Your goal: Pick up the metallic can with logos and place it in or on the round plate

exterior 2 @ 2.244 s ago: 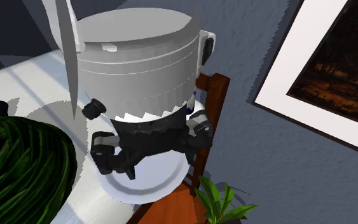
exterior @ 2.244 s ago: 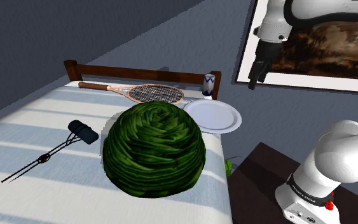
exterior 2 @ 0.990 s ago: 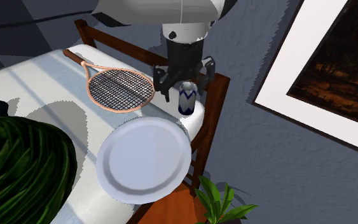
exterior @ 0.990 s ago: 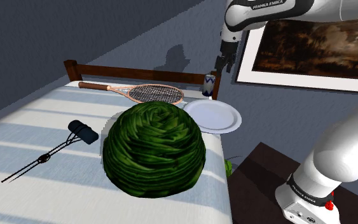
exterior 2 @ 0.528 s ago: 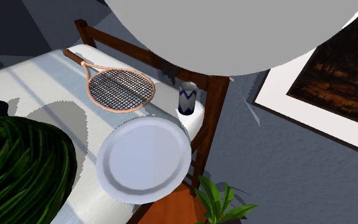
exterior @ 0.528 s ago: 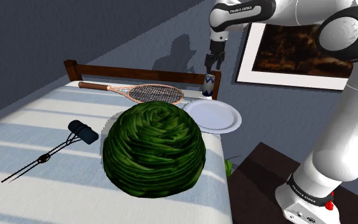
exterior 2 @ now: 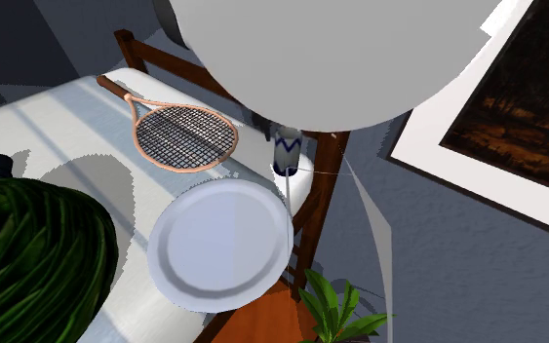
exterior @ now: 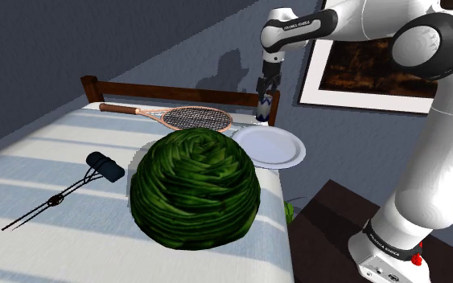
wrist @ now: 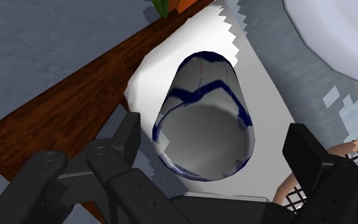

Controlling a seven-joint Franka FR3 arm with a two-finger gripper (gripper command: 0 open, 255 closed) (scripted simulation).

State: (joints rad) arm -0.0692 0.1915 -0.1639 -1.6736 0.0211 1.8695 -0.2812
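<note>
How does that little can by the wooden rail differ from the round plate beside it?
The can stands upright, tall and narrow; the plate lies flat and wide. The can is grey with dark blue markings; the plate is plain white. The open gripper straddles the can; nothing lies on the plate. Both rest on the same pale surface, close but apart.

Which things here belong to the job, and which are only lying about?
For the job: the can with blue zigzags; the white round plate; the gripper, its fingers open on either side of the can.

Lying about: tennis racket; big green ball; black tool; painting; plant.
</note>
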